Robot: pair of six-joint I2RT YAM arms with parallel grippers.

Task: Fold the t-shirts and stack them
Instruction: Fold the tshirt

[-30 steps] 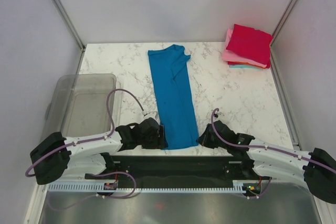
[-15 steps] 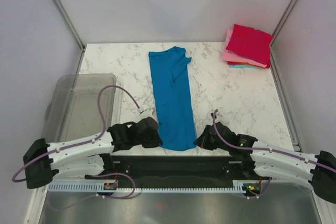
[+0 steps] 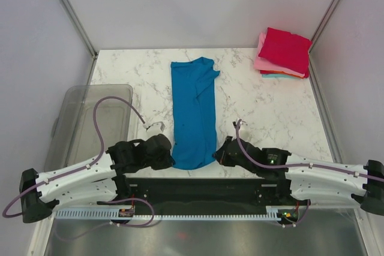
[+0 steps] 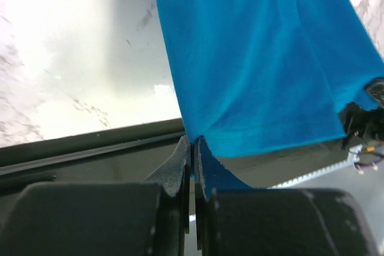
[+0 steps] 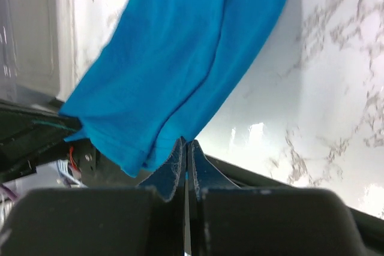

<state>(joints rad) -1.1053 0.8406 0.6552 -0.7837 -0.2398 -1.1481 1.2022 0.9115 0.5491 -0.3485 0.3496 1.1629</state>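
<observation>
A bright blue t-shirt [image 3: 194, 112], folded into a long strip, lies down the middle of the marble table, its collar end at the far side. My left gripper [image 3: 172, 159] is shut on the hem's left corner [image 4: 193, 141]. My right gripper [image 3: 217, 155] is shut on the hem's right corner [image 5: 185, 142]. Both corners are lifted just off the table's near edge, and the hem [image 4: 282, 136] sags between them. In the far right corner of the table is a stack of folded t-shirts [image 3: 283, 53], crimson red on top, pink and teal beneath.
A clear grey plastic bin [image 3: 96, 118] stands at the left side of the table. The black rail of the arm mount [image 3: 198, 187] runs along the near edge. White walls close in the table at the back and on both sides.
The left gripper closed on the hem's left corner. Both grippers then moved left and slightly away from the near edge with the hem, and the whole shirt shifted a little.
</observation>
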